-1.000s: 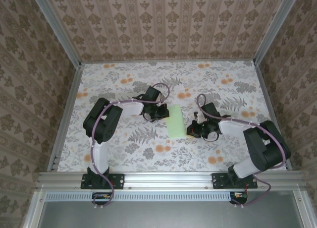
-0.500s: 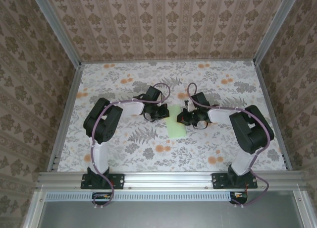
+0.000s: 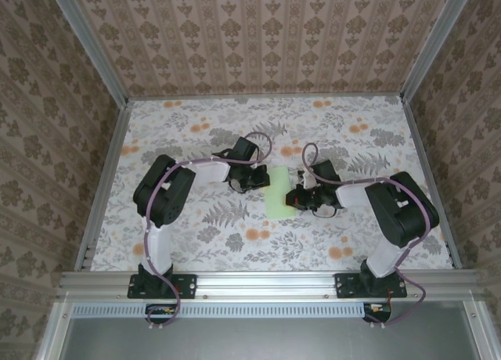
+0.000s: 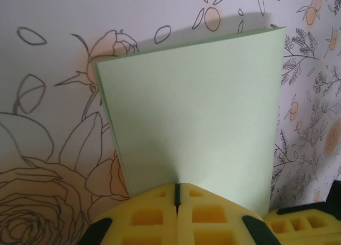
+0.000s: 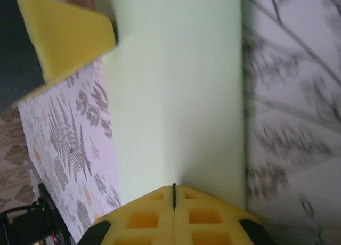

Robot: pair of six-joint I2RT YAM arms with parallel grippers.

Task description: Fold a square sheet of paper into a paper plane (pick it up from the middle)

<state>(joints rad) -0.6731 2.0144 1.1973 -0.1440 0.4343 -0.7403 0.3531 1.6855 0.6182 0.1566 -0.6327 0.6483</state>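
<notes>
Resting at the left edge of the paper (image 3: 279, 189), toward its far end, the left gripper (image 3: 258, 180) lies low on the flowered table (image 3: 196, 133). The right gripper (image 3: 293, 197) meets the opposite edge, closer to the arms. From above, the paper is a pale green strip between them, and the fingers are too small to read. The left wrist view settles it: yellow pads (image 4: 154, 215) are clenched together, leaving a thin seam, tips at the paper's near edge. The paper lies flat as a folded rectangle, a second layer peeking out along its left side. The right wrist view shows its own pads equally clenched on the paper, with the left gripper's pad at top left.
</notes>
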